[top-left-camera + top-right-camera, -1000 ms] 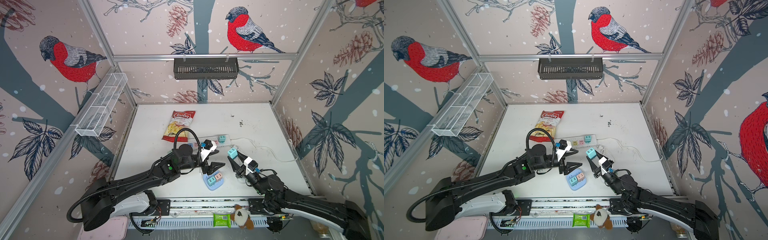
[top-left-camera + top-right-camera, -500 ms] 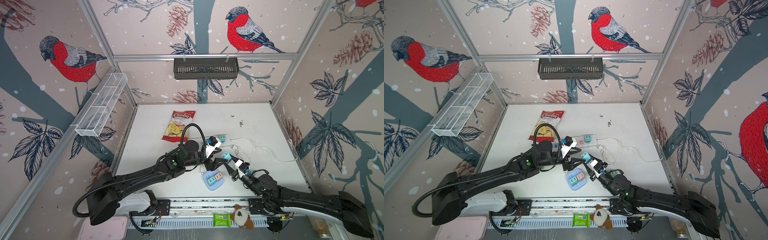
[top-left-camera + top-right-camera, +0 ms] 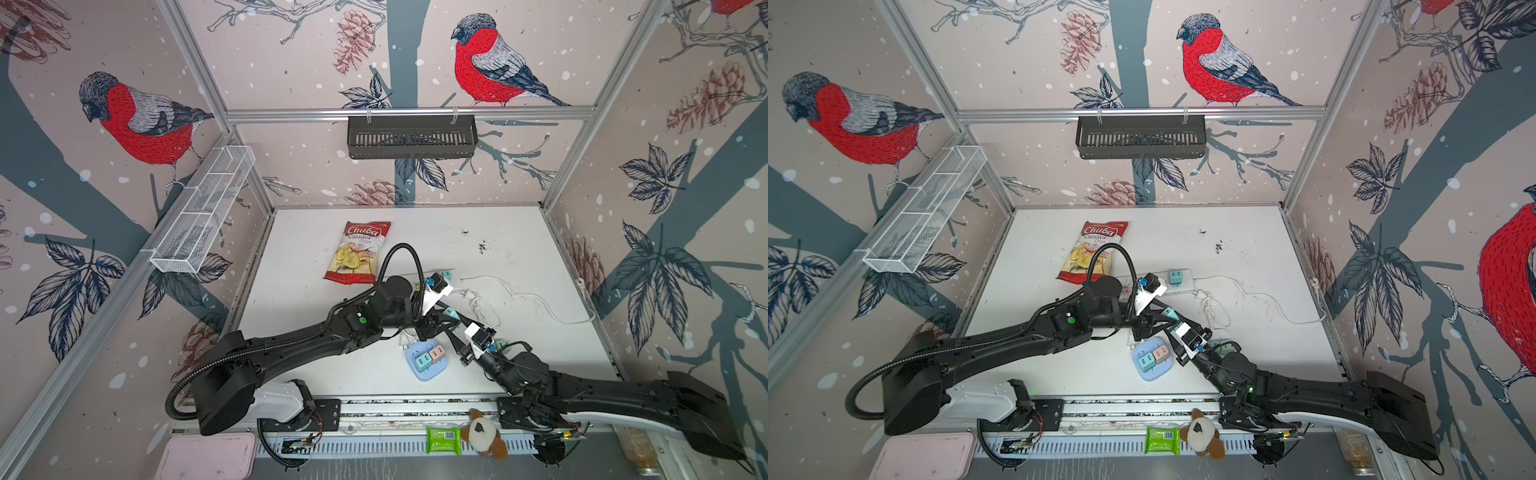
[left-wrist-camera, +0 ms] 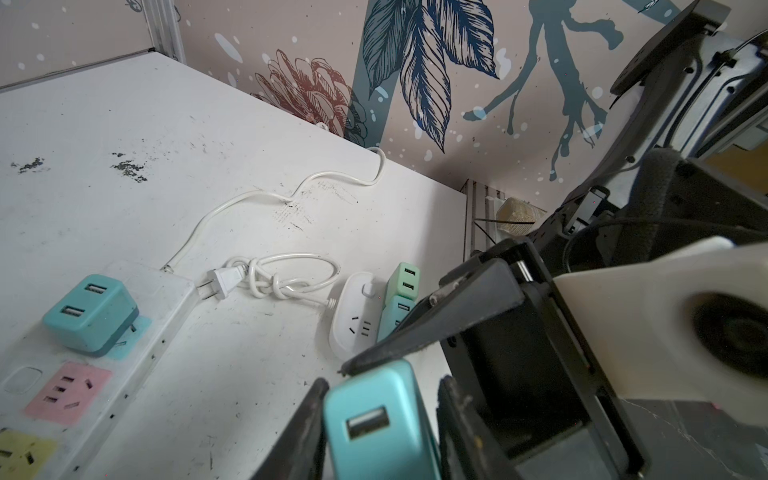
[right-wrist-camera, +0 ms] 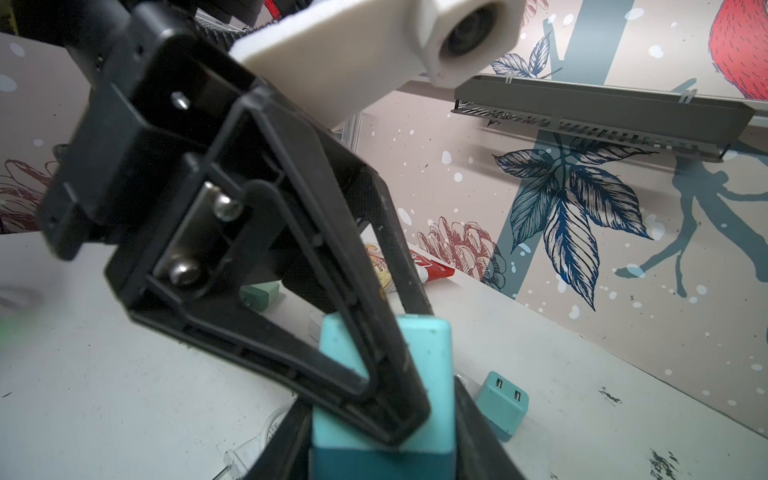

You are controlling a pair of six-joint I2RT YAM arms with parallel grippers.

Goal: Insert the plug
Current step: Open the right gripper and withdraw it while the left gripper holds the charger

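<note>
Left wrist view: the teal two-port USB charger plug (image 4: 374, 424) hangs above the white surface (image 4: 249, 166), clamped by left fingers (image 4: 299, 436) and right fingers (image 5: 478, 440), apparently a handover re-aiming it for the white power strip (image 4: 158, 316).

Teal plug (image 4: 374, 419) (image 3: 451, 312): small rounded USB charger block, one port showing on its end face, with a darker teal band at the other end. It is held off the table (image 4: 124, 145), pinched between left gripper (image 4: 382, 384) and right gripper (image 5: 380, 399). White power strip (image 4: 174, 291) (image 3: 1185, 286) lies flat behind it. Teal two-port charger (image 4: 89, 311) sits in the end socket; pink socket (image 4: 68, 392) and yellow socket (image 4: 25, 453) are free.
</note>
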